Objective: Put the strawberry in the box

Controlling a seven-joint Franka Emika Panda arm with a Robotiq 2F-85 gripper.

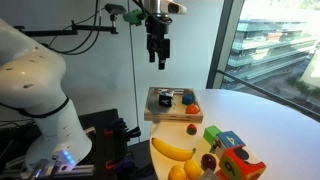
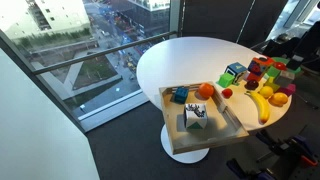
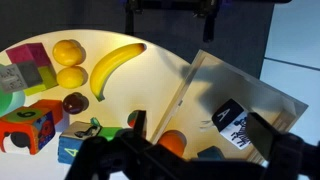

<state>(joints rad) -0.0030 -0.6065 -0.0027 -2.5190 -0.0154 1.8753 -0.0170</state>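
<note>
The hand hangs high above the box, spread wide and empty, likely ready to drop onto the strawberry, which lies on the tabletop just outside the box, between it and the banana.

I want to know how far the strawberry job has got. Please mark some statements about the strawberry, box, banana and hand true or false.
1. The strawberry lies in the box. False: it lies on the table beside the box.
2. The hand hangs open, holding nothing. True.
3. The banana lies outside the box. True.
4. The box is empty. False: an orange fruit and a blue object are among the things in it.
</note>
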